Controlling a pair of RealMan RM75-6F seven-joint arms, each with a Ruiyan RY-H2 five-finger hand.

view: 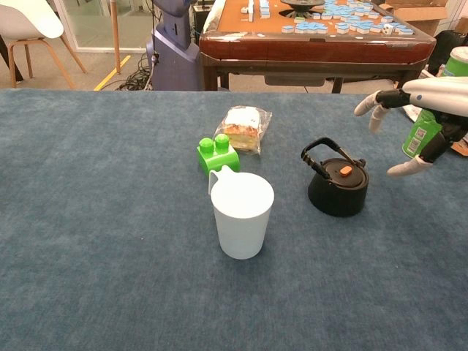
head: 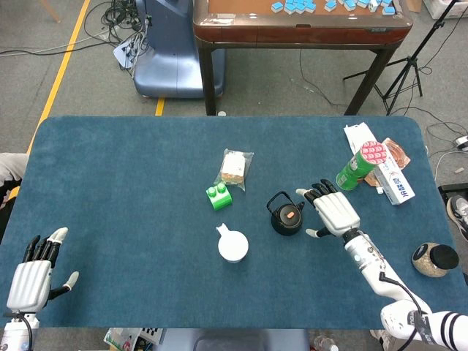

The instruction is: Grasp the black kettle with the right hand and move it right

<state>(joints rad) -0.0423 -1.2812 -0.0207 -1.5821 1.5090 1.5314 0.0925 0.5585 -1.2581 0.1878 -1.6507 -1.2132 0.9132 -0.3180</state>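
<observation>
Right hand: I have my right hand (head: 335, 213) just to the right of the black kettle (head: 286, 217), fingers spread and holding nothing, not touching it.
Why there: I judge this the approach, palm low over the cloth so the fingers can close round the body or handle from the right.
Kettle: it stands upright near the middle of the blue table (head: 110, 190), handle arched up and leaning left, with an orange knob on the lid.
Left hand: my left hand (head: 33, 274) lies at the near left corner, fingers apart and empty, well clear of the work.
Room to move: the green can (head: 358, 165) stands to the far right, so I'd carry the kettle nearer than that.
Hard to see: the chest view cuts off my right hand at the frame edge (view: 417, 121) and overlaps it with the can; I cannot judge the gap to the kettle from there.
</observation>
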